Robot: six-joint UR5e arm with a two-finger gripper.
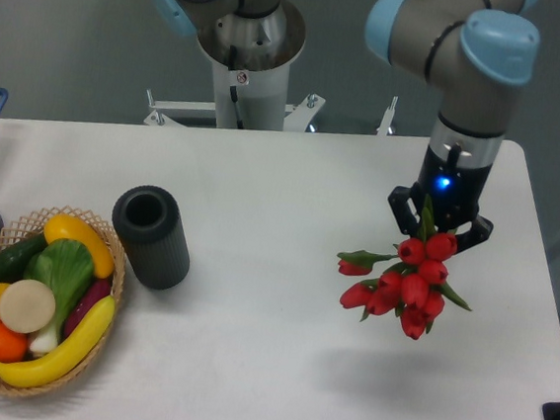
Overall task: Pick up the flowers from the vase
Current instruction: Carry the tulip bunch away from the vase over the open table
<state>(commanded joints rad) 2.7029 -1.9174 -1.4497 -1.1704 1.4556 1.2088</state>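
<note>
Grey arm (431, 31) w/ light-blue joint caps, black wrist, blue LED lit.

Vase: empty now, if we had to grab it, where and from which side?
Grip the vase across its ribbed wall near the middle, jaws coming from its right. It stands upright with its round mouth up, the basket crowds its left, and bare table lies on its right. The gripper is already out there, shut on the flowers.
</note>
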